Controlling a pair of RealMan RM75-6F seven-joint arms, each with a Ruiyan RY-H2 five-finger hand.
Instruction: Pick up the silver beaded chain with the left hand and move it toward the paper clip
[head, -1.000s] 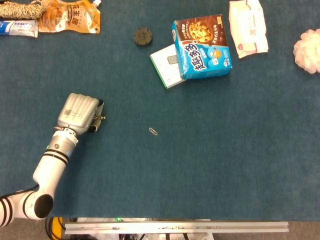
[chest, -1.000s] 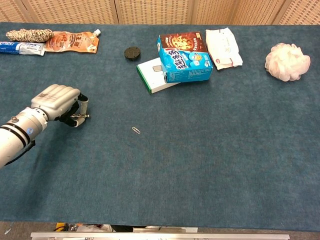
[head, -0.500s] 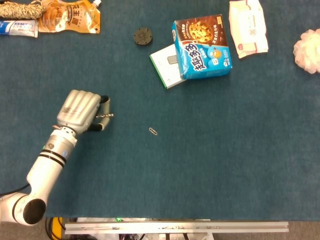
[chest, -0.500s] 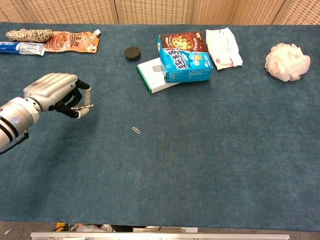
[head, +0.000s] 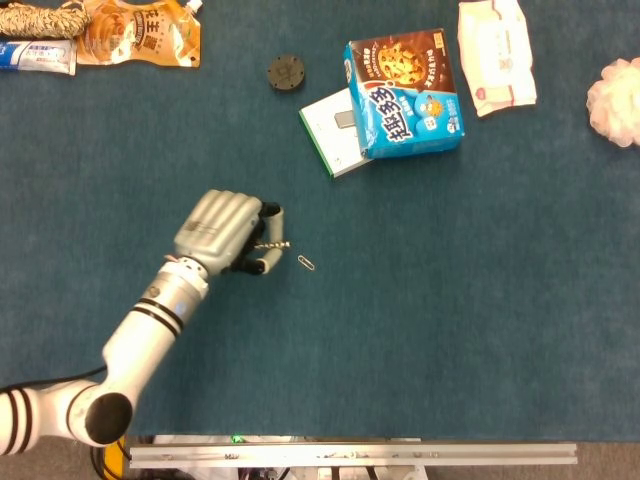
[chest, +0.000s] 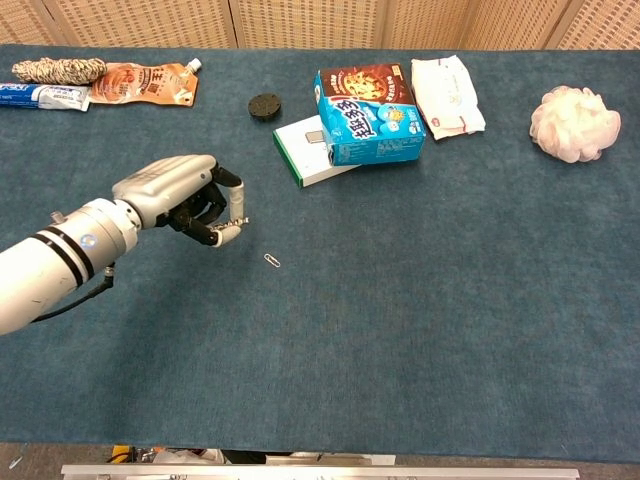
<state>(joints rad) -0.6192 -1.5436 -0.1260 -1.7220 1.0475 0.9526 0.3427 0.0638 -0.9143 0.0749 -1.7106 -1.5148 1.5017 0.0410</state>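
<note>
Your left hand (head: 225, 232), fingers curled and pinching the silver beaded chain (head: 272, 243), has carried it rightward to just beside the paper clip (head: 307, 263); set-down remains.

The silver beaded chain (head: 272, 244) sticks out level from curled fingers (head: 262, 266), near the small paper clip (head: 307, 263).

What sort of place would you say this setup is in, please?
Probably a lab test bench rather than a home: a blue felt-covered table with a metal rail at its edge, unrelated items scattered like a cookie box and bath pouf, and woven panels behind.
</note>
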